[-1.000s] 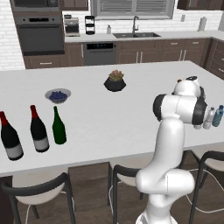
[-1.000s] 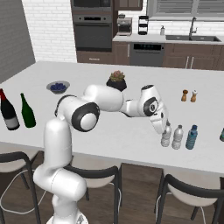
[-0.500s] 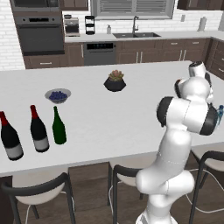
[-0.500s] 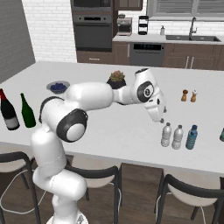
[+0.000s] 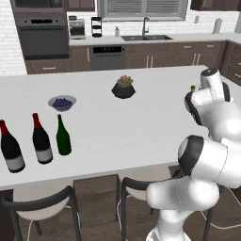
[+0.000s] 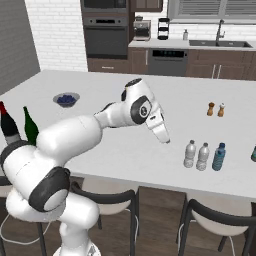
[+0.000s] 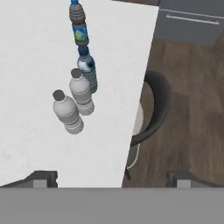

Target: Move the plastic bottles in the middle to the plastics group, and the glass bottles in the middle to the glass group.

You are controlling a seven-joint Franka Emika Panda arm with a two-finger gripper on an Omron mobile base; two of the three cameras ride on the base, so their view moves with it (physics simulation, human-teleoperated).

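Two small clear plastic bottles stand upright side by side near the counter's front right edge, right beside a teal-blue bottle. The hand view shows the same clear pair, the blue one and a further small bottle in a row. My gripper hangs open and empty above the counter, left of the clear bottles and apart from them; its fingertips stand wide apart. The green glass bottle stands beside two black wine bottles.
A bowl of blueberries and a dark plant pot sit mid-counter. Salt and pepper shakers stand behind the small bottles. Dark stools line the counter's front edge, with wooden floor beyond.
The gripper has drawn back from the clear bottles, up and to the left, staying open. The bottles have not moved.
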